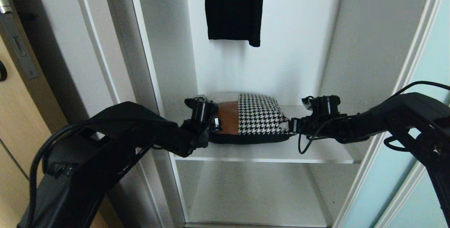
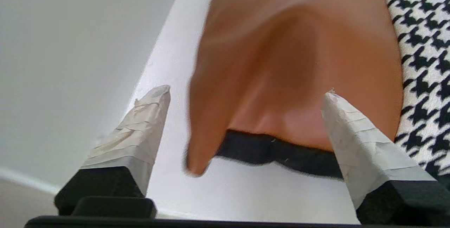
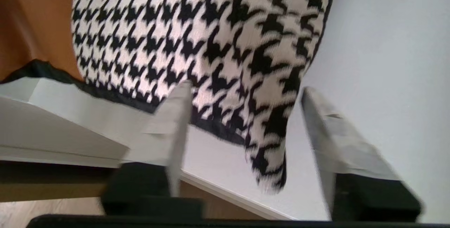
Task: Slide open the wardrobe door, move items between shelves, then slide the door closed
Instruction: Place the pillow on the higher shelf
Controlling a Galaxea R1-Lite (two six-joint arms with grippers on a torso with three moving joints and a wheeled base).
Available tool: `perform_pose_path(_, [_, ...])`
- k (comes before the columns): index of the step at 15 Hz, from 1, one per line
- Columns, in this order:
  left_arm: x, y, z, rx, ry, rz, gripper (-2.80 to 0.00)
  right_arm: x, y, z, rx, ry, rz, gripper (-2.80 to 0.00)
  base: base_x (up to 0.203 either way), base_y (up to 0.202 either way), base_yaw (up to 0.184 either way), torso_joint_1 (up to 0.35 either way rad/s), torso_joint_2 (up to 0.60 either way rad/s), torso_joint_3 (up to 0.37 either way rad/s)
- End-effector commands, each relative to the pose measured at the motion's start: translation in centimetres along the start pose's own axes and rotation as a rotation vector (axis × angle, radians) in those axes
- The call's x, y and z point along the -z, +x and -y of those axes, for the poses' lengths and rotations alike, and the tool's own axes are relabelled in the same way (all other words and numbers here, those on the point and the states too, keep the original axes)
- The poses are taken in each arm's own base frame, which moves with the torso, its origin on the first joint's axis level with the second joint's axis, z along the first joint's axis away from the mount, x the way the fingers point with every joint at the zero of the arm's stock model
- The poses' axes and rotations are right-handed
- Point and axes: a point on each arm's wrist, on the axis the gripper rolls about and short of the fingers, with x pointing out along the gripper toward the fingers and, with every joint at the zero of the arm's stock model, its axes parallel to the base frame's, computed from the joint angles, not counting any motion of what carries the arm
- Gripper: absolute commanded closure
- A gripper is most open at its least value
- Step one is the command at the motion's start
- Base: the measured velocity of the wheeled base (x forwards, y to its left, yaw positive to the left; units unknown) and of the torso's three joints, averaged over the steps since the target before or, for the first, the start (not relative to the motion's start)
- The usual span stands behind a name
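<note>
My left gripper (image 1: 215, 124) and right gripper (image 1: 293, 125) flank the cushion (image 1: 254, 119), fingers spread, gripping nothing. The cushion lies flat on the white shelf (image 1: 316, 152), near its front edge. Behind and above the cushion hangs a black garment (image 1: 233, 8). Risk: a taped fingertip (image 3: 175, 115) could snag a cushion corner and drag the cushion off the shelf.

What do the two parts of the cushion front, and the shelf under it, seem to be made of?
The cushion front: the tan part looks like smooth leather or imitation, with a soft sheen and broad folds; the houndstooth part looks like woven fabric, matte and slightly fuzzy. The shelf looks like white laminated or painted board, flat and smooth, faintly reflective.
</note>
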Motion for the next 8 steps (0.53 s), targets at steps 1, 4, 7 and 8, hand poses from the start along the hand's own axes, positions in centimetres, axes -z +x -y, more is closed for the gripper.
perform_pose_path(1, [-1.4,-2.0,0.9,0.029,-0.005,0.026,-2.80,0.2,-1.1,-0.3,-0.005,-0.002,0.009,-2.80,0.000,0.000,0.000,0.000,0.00,0.000])
perform_pose_path(4, [-3.8,-4.4,0.3,0.038,-0.018,0.055,-2.80,-0.3,-4.4,-0.3,0.012,-0.012,0.034,-2.80,0.000,0.000,0.000,0.000,0.00,0.000])
perform_pose_path(7, [-5.6,-8.0,-0.5,0.047,-0.024,0.068,-2.80,-1.1,-8.3,-1.1,0.014,-0.021,0.063,-2.80,0.000,0.000,0.000,0.000,0.00,0.000])
perform_pose_path(8, [-6.2,-9.3,-1.0,0.047,-0.028,0.075,-2.80,-1.3,-9.7,-1.8,0.010,-0.027,0.073,-2.80,0.000,0.000,0.000,0.000,0.00,0.000])
